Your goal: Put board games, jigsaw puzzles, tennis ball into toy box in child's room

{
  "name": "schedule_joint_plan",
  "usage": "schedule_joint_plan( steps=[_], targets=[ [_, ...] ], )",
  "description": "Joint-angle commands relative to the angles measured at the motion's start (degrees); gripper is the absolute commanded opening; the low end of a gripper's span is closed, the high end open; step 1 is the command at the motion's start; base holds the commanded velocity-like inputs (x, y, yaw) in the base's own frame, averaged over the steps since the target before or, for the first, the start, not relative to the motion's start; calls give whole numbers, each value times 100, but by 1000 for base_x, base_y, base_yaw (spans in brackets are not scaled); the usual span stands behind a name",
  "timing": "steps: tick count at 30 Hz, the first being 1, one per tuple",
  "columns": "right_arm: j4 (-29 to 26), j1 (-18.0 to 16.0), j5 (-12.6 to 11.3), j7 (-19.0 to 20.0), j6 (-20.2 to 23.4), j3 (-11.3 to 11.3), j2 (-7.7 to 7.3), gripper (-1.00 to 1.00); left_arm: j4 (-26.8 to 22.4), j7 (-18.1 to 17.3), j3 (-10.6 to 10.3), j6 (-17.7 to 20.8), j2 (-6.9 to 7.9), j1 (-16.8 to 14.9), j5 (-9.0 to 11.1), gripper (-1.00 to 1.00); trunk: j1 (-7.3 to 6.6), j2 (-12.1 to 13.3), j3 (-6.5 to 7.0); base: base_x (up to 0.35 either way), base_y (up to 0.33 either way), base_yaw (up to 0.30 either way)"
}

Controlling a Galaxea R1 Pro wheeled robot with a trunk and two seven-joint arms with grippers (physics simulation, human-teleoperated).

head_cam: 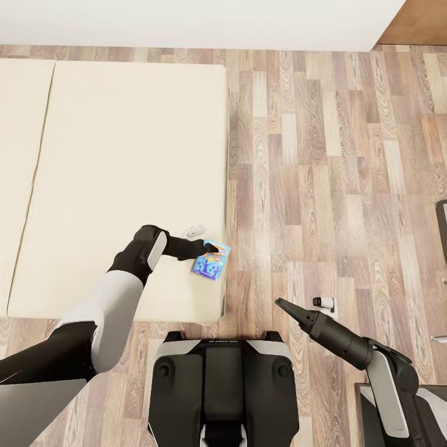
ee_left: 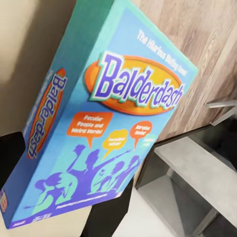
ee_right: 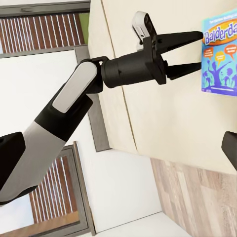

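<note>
The small blue rectangular board-game box (head_cam: 212,260), printed "Balderdash" on an orange oval with purple figures beneath, sits at the near right corner of the large beige mattress of the bed (head_cam: 124,155), close to the mattress edge that borders the wood-plank floor (head_cam: 323,155). In the left wrist view the box (ee_left: 103,118) looms close and tilted, its teal side panel and printed front both showing. The left gripper (head_cam: 210,248), black with two slim fingers, reaches the box's near edge; in the right wrist view its fingers (ee_right: 190,37) stand spread, one above the other, with their tips at the side of the box (ee_right: 220,52), and whether they press on it I cannot tell. The left arm, white and black, stretches over the mattress from the lower left. The right gripper (head_cam: 282,305) hangs over the floor, well apart from the box; its fingers are spread wide open. The robot's dark base (head_cam: 223,385) stands at the bed's foot. A white wall (head_cam: 186,22) runs behind the bed.
</note>
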Motion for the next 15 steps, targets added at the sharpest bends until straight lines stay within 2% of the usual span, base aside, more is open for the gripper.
schedule_joint_plan(
  steps=[1, 15],
  targets=[
    [-1, -2, -1, 15, 24, -5, 1, 100, -2, -12, 38, 42, -7, -2, -5, 100, 4, -9, -6, 0, 0, 0],
    [-1, -2, -6, 30, 24, -5, 1, 100, 1, -31, 35, 36, -7, -2, -6, 100, 4, -9, -6, 0, 0, 0]
  ],
)
